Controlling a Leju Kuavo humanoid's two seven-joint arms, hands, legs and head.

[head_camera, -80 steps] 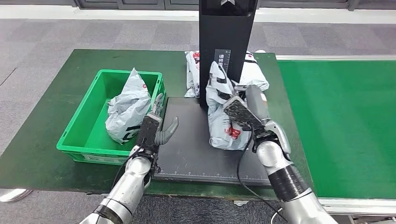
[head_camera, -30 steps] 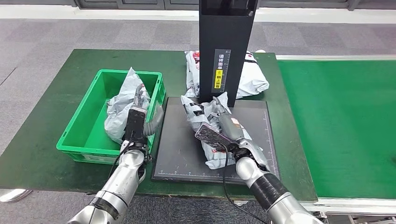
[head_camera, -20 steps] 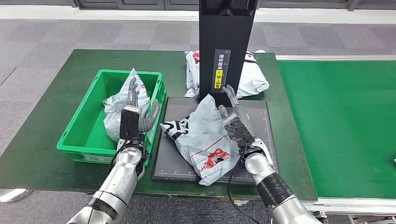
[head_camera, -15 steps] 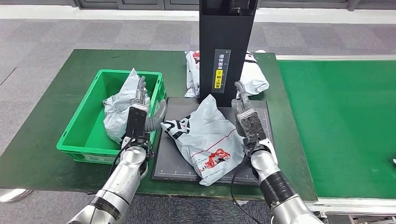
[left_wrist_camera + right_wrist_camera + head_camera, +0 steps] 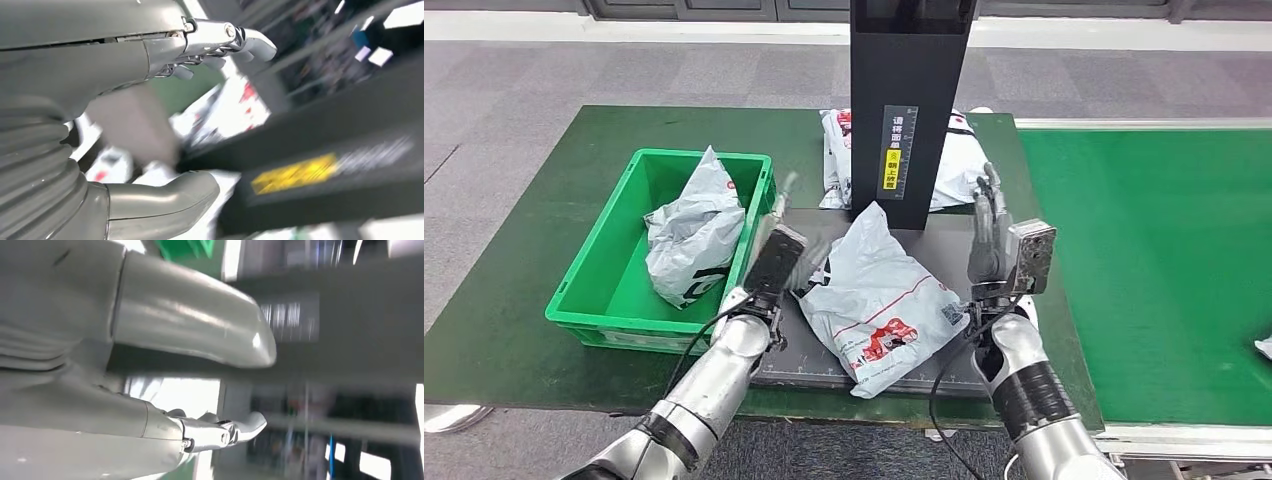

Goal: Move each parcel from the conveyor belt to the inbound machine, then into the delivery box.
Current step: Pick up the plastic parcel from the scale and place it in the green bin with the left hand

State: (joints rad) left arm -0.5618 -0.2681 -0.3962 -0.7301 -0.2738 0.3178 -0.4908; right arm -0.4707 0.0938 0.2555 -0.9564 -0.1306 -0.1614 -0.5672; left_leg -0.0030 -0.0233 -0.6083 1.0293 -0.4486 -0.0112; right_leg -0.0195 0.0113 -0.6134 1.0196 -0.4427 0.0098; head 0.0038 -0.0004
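Head view shows a grey poly-mailer parcel (image 5: 879, 295) lying crumpled on the inbound machine's black platform (image 5: 824, 350), below its dark column (image 5: 911, 100). It looks light, soft and slippery, so pinching a bunched fold near its upper peak seems best. Left hand (image 5: 781, 252) reaches beside it, fingers spread, empty. Right hand (image 5: 992, 240) stands clear, fingers apart. Another glossy parcel (image 5: 694, 235) sits in the rigid green delivery box (image 5: 584, 290).
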